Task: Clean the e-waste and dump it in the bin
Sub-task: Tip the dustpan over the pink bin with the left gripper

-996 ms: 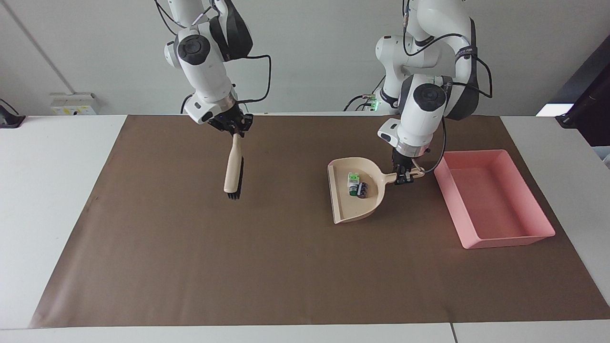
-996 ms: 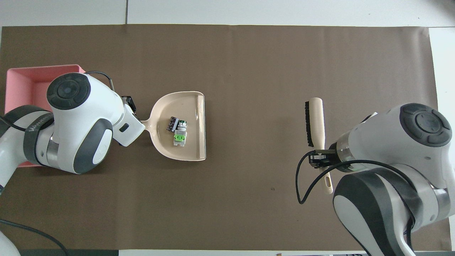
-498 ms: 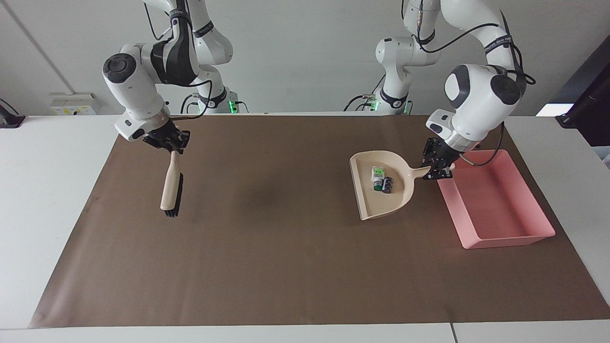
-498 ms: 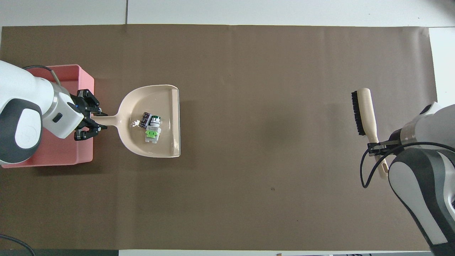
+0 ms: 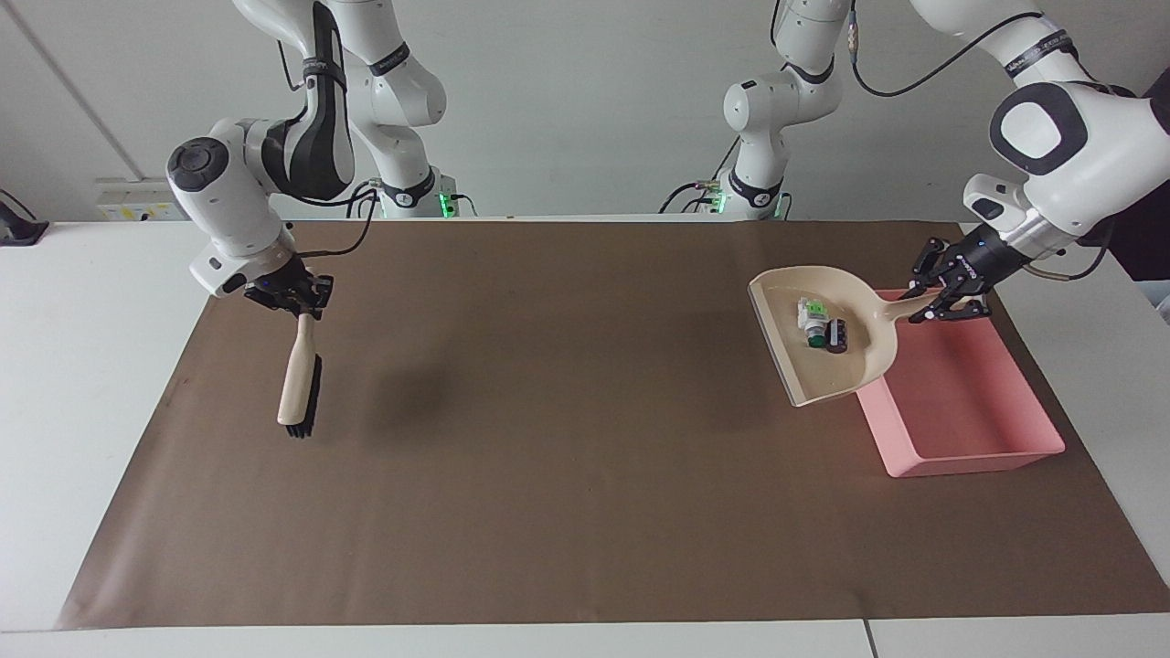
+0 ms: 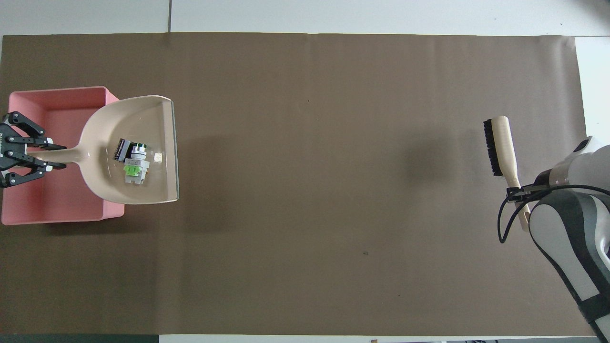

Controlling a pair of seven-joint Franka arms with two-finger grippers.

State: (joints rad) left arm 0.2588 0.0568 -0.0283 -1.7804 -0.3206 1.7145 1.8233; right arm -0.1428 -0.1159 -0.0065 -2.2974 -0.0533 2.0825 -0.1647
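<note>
E-waste (image 5: 820,324) sits in the raised beige dustpan (image 5: 823,352), its handle clamped by the left gripper (image 5: 946,291) over the pink bin (image 5: 969,439); the pan's mouth should clear the bin's rim before tipping, while the right gripper (image 5: 291,294) waits, gripping the brush (image 5: 300,384).

The left gripper (image 5: 948,294) hangs raised at about 3 o'clock in the facing view, fingers clamped, wrist angled down toward 8 o'clock. The right gripper (image 5: 291,294) hangs at 9 o'clock, clamped too, its forearm sloping downward.
</note>
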